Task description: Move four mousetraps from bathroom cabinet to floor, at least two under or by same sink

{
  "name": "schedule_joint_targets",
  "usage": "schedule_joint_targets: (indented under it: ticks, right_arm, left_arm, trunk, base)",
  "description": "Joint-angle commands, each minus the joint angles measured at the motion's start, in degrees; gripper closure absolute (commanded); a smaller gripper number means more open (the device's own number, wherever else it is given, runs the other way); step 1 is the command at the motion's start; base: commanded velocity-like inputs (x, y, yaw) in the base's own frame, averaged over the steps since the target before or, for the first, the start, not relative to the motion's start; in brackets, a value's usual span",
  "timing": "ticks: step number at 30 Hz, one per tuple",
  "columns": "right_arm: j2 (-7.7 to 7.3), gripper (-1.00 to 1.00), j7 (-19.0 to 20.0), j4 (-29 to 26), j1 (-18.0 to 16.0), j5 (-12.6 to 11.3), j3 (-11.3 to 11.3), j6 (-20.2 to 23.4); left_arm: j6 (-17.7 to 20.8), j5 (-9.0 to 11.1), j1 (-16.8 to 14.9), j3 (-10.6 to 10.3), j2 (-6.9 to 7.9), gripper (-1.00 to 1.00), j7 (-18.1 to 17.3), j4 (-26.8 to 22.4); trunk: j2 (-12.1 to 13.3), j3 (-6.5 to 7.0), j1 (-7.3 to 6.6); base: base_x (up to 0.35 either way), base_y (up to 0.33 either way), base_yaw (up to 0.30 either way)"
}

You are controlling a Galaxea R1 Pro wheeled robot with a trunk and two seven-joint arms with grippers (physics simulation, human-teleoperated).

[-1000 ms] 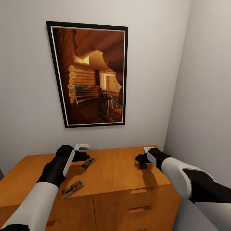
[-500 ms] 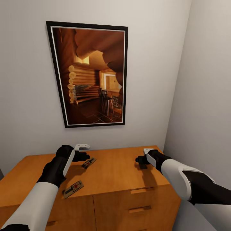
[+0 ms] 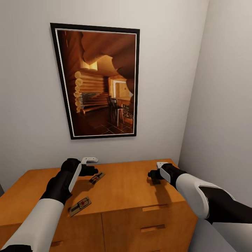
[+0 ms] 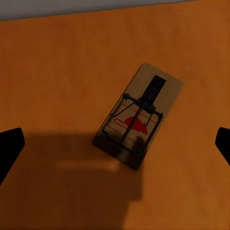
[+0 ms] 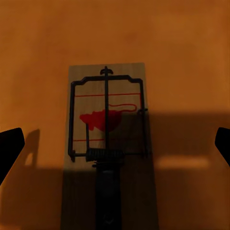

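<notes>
Now left gripper (image 3: 93,171) spread wide above a mousetrap (image 3: 97,178), right gripper (image 3: 153,174) likewise above another mousetrap (image 5: 108,143), cabinet (image 3: 129,189) top.

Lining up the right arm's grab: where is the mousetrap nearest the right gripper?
In the head view, that mousetrap lies flat on the cabinet top near its right end, just below the right gripper; the right wrist view shows it centred between the open fingers.

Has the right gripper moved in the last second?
Barely: the right gripper sits a touch farther back on the cabinet, toward the wall.
</notes>
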Motion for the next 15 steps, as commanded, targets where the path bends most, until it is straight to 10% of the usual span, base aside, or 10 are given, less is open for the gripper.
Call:
schedule_joint_targets:
  ticks: [1,15]
  right_arm:
    - [0.01,-1.00,-0.1,0.0,-0.1,0.5,-0.5,0.2]
    - [0.11,-1.00,-0.3,0.0,0.0,0.5,-0.5,0.1]
  left_arm:
    - [0.2,0.0,-0.1,0.0,0.03,-1.00,-0.1,0.0]
    - [0.2,0.0,-0.1,0.0,-0.17,-1.00,-0.1,0.0]
  trunk:
    - [-0.1,-0.08,0.01]
    - [-0.1,-0.08,0.01]
  base:
    - [0.000,0.000,0.000]
    - [0.000,0.000,0.000]
